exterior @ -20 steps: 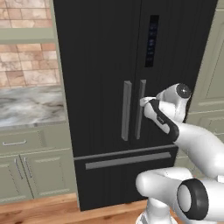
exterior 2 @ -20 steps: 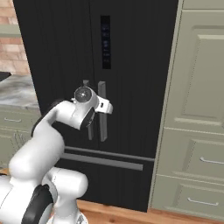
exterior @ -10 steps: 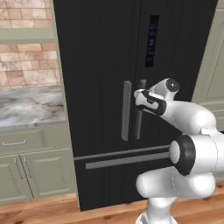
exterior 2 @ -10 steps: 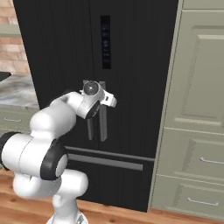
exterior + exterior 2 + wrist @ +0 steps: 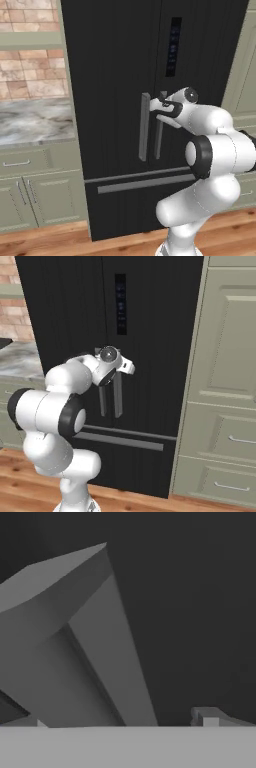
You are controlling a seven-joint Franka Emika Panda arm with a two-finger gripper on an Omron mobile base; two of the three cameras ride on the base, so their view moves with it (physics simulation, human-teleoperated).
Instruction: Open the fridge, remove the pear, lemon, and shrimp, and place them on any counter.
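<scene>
The black fridge (image 5: 115,60) stands with both doors and its bottom drawer (image 5: 145,182) closed. Its two grey bar handles (image 5: 144,125) run side by side at the middle. My gripper (image 5: 160,103) is at the top of the right handle (image 5: 159,135). In the hand view that grey handle (image 5: 100,657) runs close up between my two fingertips (image 5: 207,718), which stand apart, so the gripper is open. From the right base view the hand (image 5: 120,365) covers the handles' tops (image 5: 118,398). Pear, lemon and shrimp are hidden behind the doors. The marble counter (image 5: 35,120) lies left of the fridge.
Tall pale green cabinets with drawers (image 5: 225,381) stand right of the fridge. Below the counter are green cabinet doors and a drawer (image 5: 25,165). A brick wall (image 5: 30,80) rises behind the counter. My arm's elbow (image 5: 215,150) sits in front of the right door.
The hand has moved left and slightly up onto the top of the right door handle, and the elbow has swung up and closer. The fridge stays closed.
</scene>
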